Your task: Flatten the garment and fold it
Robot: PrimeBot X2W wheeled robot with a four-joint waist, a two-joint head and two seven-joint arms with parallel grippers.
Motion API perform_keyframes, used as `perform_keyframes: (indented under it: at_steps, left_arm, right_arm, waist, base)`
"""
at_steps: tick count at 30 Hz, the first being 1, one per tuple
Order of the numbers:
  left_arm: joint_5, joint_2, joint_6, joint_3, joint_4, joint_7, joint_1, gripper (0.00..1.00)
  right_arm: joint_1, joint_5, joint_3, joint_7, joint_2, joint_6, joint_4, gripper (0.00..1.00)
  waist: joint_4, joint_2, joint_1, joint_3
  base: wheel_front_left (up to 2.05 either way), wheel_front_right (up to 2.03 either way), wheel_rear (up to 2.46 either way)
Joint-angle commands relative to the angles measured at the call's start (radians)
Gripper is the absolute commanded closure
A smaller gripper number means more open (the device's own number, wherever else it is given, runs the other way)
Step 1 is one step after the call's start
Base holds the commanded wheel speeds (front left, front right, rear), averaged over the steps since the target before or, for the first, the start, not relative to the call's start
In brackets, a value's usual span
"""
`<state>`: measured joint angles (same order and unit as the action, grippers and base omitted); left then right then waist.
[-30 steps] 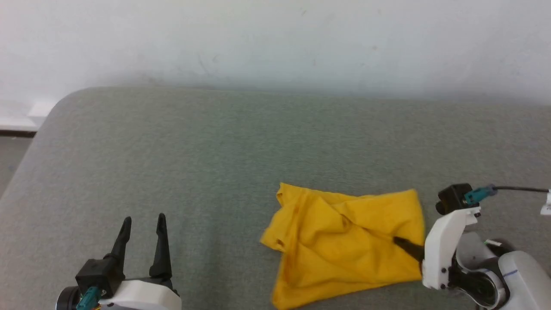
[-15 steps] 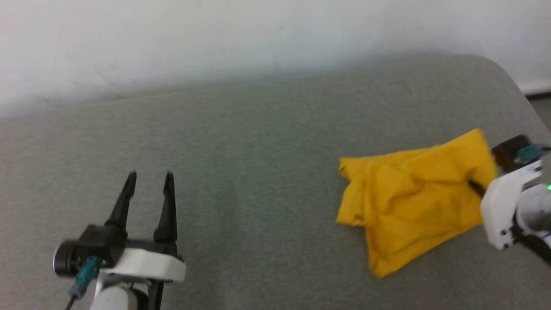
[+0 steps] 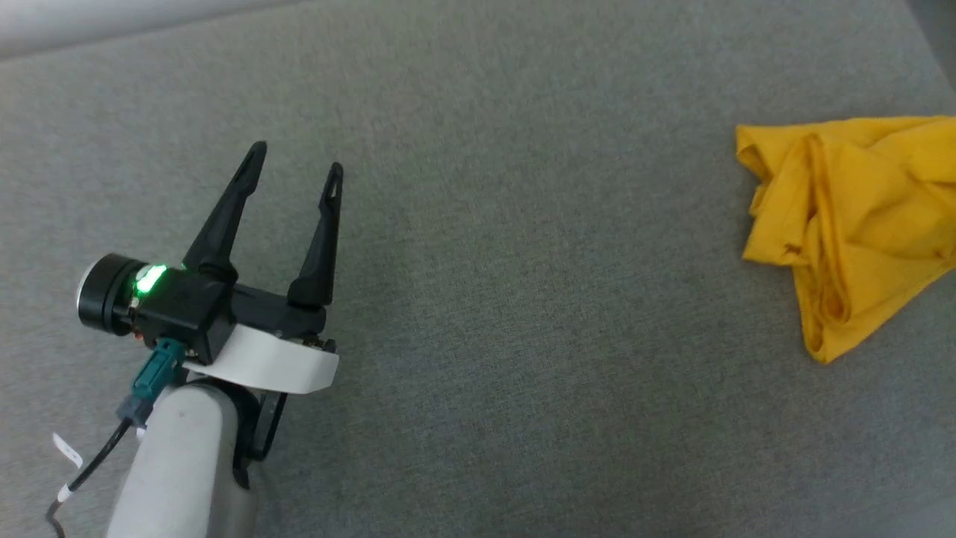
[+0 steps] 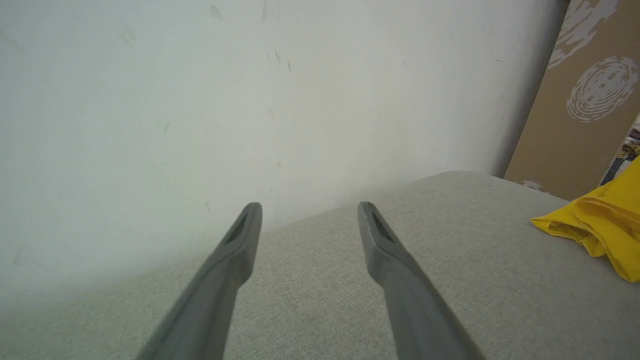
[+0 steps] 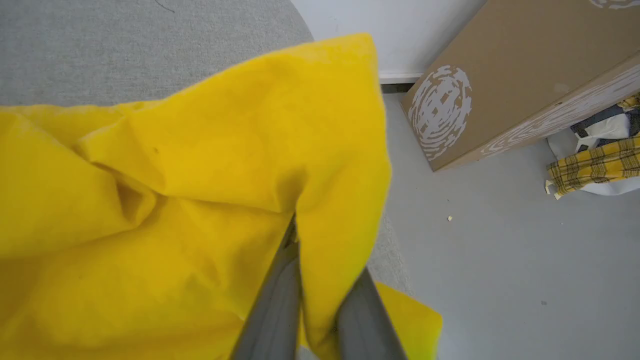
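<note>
At 9 to 10 o'clock in the head view the left gripper (image 3: 297,158) hovers over the grey cushion (image 3: 523,336), jaws apart and empty. Further out, at 3 o'clock, the garment (image 3: 851,217) sits bunched near the cushion's edge, and the right gripper (image 5: 315,250) has its jaws clamped on a fold of it. The cloth looks light, limp and likely to slip, so I'd pinch deep at corners or hems, not loose middle folds

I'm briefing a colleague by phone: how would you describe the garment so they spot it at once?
Find the broad grey padded surface by the white wall. At its right end is the garment, a crumpled heap pinched by the right gripper. It is plain mustard yellow, unlike the yellow plaid cloth on the floor.
</note>
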<state>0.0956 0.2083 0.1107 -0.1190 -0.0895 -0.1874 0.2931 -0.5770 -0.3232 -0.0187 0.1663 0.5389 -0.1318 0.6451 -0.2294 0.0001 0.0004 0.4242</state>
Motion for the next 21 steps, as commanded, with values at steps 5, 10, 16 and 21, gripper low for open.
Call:
perform_keyframes:
  at_steps: [5,10,16,21]
  left_arm:
    - [-0.005,0.015,0.007,-0.016,-0.010,0.002,0.029,0.00]
    - [-0.003,0.014,-0.005,-0.013,0.016,-0.013,0.027,0.00]
    - [0.028,-0.026,-0.033,-0.006,0.068,-0.049,-0.014,0.00]
    - [0.063,-0.063,-0.066,0.022,0.107,-0.067,-0.095,0.00]
  right_arm:
    - [-0.053,0.057,-0.080,-0.152,-0.054,0.001,0.125,0.00]
    - [-0.056,0.105,-0.134,-0.315,-0.074,0.001,0.237,0.00]
    - [0.049,0.157,-0.227,-0.423,-0.079,0.001,0.245,0.00]
    - [0.231,0.173,-0.293,-0.428,-0.156,0.001,0.039,0.00]
  waist:
    - [-0.023,-0.0001,-0.0004,0.140]
    - [-0.012,-0.0001,-0.0004,0.115]
    - [0.024,-0.0001,-0.0004,0.008]
    - [0.058,-0.0001,-0.0004,-0.107]
  base:
    - [0.00,0.00,0.00]
    - [0.00,0.00,0.00]
    - [0.00,0.00,0.00]
    - [0.00,0.00,0.00]
